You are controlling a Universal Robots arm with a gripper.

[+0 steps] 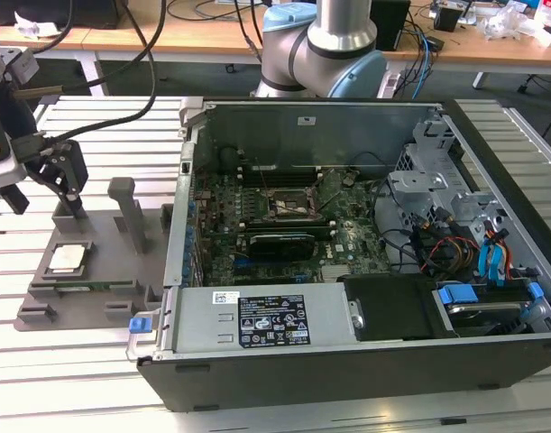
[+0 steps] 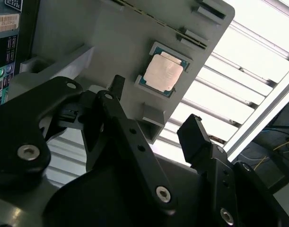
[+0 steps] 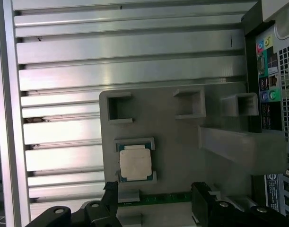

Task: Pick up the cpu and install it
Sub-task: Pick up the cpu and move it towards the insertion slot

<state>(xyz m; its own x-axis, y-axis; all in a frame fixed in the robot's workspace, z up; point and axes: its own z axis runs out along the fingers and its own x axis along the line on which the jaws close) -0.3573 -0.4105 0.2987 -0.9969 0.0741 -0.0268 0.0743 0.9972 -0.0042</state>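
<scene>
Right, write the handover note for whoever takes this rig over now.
Tool: open, empty, hovering close to the cpu without touching it.
Cpu: lies flat in its recess on the grey holder, to the exterior view's left of the open computer case.
Done: tool brought to the holder.
Left: cpu not yet grasped, not yet in the socket inside the case.
</scene>
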